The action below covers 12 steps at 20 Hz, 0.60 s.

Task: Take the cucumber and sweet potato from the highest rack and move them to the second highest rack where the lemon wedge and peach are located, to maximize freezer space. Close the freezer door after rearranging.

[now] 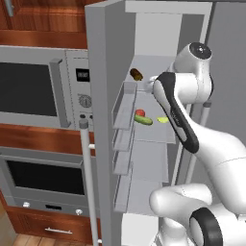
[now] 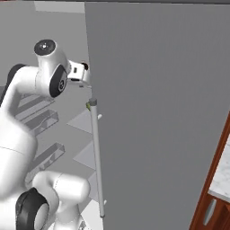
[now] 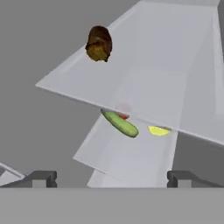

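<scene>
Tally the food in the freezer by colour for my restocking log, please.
Brown: 1, sweet potato
Green: 1, cucumber
Yellow: 1, lemon wedge
Red: 1, peach
Total: 4

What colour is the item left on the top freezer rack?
Dark brown: the sweet potato, clearest in the hand view.

The arm (image 1: pixel 202 139) is made of rounded white links, joined by dark joints with grey round caps.
</scene>
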{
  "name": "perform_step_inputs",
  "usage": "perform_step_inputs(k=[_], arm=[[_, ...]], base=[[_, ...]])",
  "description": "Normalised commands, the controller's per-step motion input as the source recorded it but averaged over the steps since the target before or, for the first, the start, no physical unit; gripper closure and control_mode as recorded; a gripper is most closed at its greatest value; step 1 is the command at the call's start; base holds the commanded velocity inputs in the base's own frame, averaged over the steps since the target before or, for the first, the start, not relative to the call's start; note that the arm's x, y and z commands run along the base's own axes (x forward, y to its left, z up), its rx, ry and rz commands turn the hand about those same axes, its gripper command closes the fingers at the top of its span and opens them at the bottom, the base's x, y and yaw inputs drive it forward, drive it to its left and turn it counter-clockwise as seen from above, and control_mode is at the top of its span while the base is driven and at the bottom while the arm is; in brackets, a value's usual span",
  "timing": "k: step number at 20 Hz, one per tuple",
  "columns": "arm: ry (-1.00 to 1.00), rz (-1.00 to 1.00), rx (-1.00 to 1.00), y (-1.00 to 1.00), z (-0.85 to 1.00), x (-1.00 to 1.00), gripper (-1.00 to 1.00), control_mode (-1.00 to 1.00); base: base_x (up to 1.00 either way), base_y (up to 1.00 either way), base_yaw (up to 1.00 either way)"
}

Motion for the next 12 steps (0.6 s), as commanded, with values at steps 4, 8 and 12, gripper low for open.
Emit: perform_step_inputs(k=[4, 8, 12], arm=[[0.02, -0.05, 0.01, 0.06, 0.04, 0.34, -1.00, -1.00], [0.00, -0.02, 0.00, 0.19, -0.07, 0.43, -1.00, -1.00], [0.00, 0.00, 0.00, 0.13, -0.12, 0.56, -1.00, -1.00]], base=[[0.00, 0.00, 0.00], [0.00, 0.00, 0.00], [0.00, 0.00, 0.00]])
